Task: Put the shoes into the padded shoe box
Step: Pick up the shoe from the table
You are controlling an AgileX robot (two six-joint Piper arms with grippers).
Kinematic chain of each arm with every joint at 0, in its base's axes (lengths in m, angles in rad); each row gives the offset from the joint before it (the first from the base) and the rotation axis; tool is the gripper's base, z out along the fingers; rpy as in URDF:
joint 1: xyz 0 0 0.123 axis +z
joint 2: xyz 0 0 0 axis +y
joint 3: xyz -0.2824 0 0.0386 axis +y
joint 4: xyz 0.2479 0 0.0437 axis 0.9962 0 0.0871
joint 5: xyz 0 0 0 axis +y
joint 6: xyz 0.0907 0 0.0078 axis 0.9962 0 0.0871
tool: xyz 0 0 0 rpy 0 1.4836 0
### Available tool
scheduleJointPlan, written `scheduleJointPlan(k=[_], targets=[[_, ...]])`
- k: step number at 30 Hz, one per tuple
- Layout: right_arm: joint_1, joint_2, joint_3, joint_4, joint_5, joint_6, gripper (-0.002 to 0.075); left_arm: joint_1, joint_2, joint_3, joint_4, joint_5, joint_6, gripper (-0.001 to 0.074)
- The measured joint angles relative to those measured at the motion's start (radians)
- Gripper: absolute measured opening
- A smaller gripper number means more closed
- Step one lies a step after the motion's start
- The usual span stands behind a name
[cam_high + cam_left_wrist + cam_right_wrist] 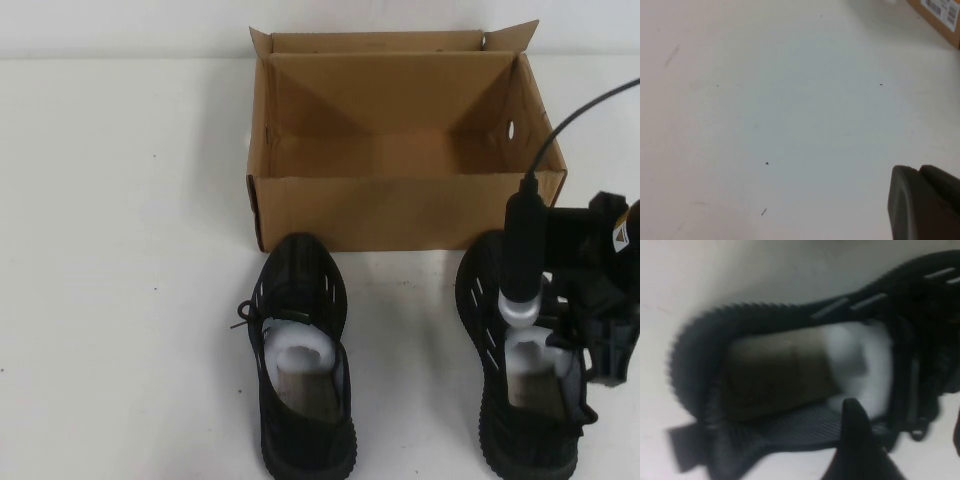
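The table [110, 250] is white and carries a few small dark specks. The left gripper [925, 200] shows only in its own wrist view, as a dark finger tip above bare table with a box corner bearing a printed label at the frame edge; its fingers are pressed together. The left shoe [303, 360] stands on the table just in front of the box [400, 210], toe toward the box wall, white stuffing visible in its opening, white dashes on its side. The box is open at the top, its short flaps up, its interior bare cardboard, with a round hole in its right wall. The right shoe [525, 375] stands to the right of the left shoe, well apart from it, also toe toward the box. The right gripper [575, 345] hangs directly over the right shoe's opening. Its fingers [855, 440] are spread, one dark finger lying beside the collar; nothing is pinched between them.
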Motion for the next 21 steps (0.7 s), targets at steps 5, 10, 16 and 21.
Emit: scheduleJointPlan(k=[5,10,16,21], targets=[[0.000,0.016,0.000,0.023,-0.060,-0.041,0.0378,0.000,0.000,0.000,0.000,0.000,0.000,-0.0004],[0.000,0.049,0.000,0.047,-0.056,-0.055,0.0378,0.000,0.000,0.000,0.000,0.000,0.000,-0.0004],[0.000,0.082,0.000,0.040,-0.065,-0.088,0.0344,0.000,0.000,0.000,0.000,0.000,0.000,-0.0004],[0.000,0.083,0.000,0.038,-0.063,-0.095,0.0226,0.000,0.000,0.000,0.000,0.000,0.000,-0.0004]])
